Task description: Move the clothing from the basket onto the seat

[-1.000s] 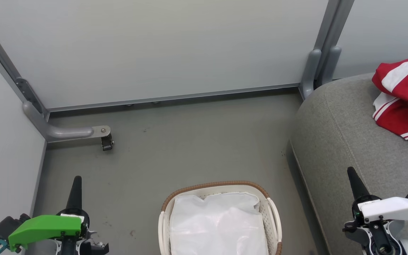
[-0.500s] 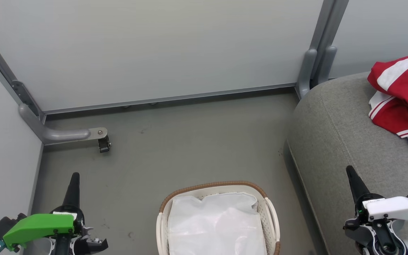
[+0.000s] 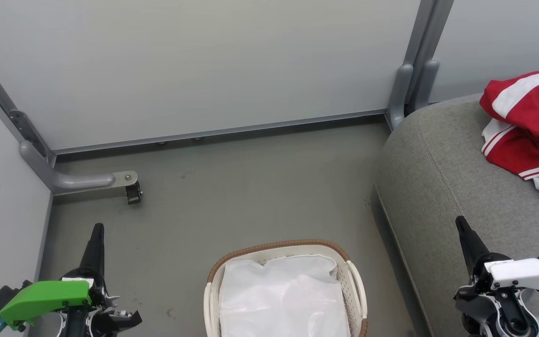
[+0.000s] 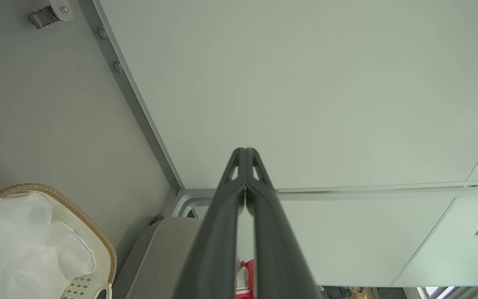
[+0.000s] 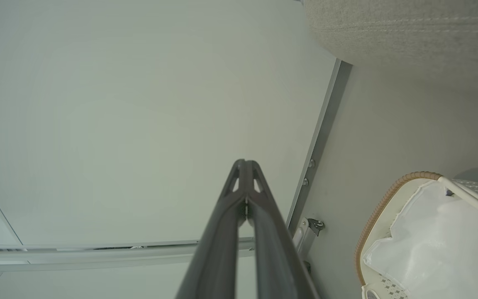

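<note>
By the look of things the task was done, or all but done. The bright red soft garment with broad white bands and thin red-and-white striped trim (image 3: pixel 527 117) lay crumpled on the large grey woven-fabric sofa seat (image 3: pixel 438 187). It sat toward the seat's far right and was partly cut off by the head view's edge. It was well apart from the small oval cream-white perforated plastic basket with a brown woven rim (image 3: pixel 276 246). That basket stood on the grey floor (image 3: pixel 251 187) near the seat's rounded side, and it held the plain white liner sheet (image 3: pixel 283 299) with no red cloth visible, though its near end ran out of frame. The left end effector (image 3: pixel 97 229) hung low over the floor, its two long dark fingers pressed together on nothing. The right end effector (image 3: pixel 459 221) hung over the seat's near edge, likewise closed and empty. Nothing seemed left to carry across; at most, the arms had to come to rest.
</note>
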Available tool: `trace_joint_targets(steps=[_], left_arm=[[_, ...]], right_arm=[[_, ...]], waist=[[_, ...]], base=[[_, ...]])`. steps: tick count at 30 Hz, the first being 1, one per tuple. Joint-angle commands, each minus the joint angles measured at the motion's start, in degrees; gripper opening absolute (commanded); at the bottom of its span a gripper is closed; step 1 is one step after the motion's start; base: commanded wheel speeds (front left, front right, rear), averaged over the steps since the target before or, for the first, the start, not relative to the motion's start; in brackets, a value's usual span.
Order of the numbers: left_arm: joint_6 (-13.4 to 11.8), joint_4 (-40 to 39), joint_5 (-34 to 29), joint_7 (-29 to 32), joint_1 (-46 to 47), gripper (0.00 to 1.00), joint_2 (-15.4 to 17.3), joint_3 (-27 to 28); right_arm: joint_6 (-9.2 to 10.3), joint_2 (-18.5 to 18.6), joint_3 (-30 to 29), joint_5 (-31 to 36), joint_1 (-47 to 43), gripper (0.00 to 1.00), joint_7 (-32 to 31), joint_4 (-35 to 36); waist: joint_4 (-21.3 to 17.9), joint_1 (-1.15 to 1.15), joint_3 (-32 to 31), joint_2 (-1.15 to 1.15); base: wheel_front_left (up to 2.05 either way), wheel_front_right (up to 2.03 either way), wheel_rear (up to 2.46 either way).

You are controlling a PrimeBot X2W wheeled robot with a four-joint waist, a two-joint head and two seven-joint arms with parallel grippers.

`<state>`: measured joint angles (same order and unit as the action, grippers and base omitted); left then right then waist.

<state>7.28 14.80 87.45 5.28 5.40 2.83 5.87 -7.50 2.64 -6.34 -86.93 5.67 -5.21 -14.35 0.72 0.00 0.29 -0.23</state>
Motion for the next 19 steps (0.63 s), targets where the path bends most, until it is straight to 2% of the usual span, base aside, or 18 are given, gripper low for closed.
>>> trace_joint_targets(steps=[1, 13, 19], left_arm=[[0.33, -0.48, 1.33, 0.35, 1.13, 0.00, 0.10, 0.38], [0.38, -0.93, 5.22, 1.52, 1.17, 0.00, 0.09, 0.84], [0.37, -0.85, 5.06, 1.48, 1.09, 0.00, 0.09, 0.81]], right_arm=[[0.01, 0.36, -0.20, -1.31, 0.72, 0.00, -0.39, 0.30], [0.01, 0.40, -0.29, -5.79, 0.81, 0.00, -1.53, 0.46], [0.01, 0.39, -0.27, -5.58, 0.80, 0.00, -1.52, 0.43]], waist=[[-0.09, 0.00, -0.02, 0.21], [-0.72, 0.00, -0.11, 0.23], [-0.72, 0.00, -0.11, 0.23]], base=[[0.00, 0.00, 0.00], [0.00, 0.00, 0.00], [0.00, 0.00, 0.00]])
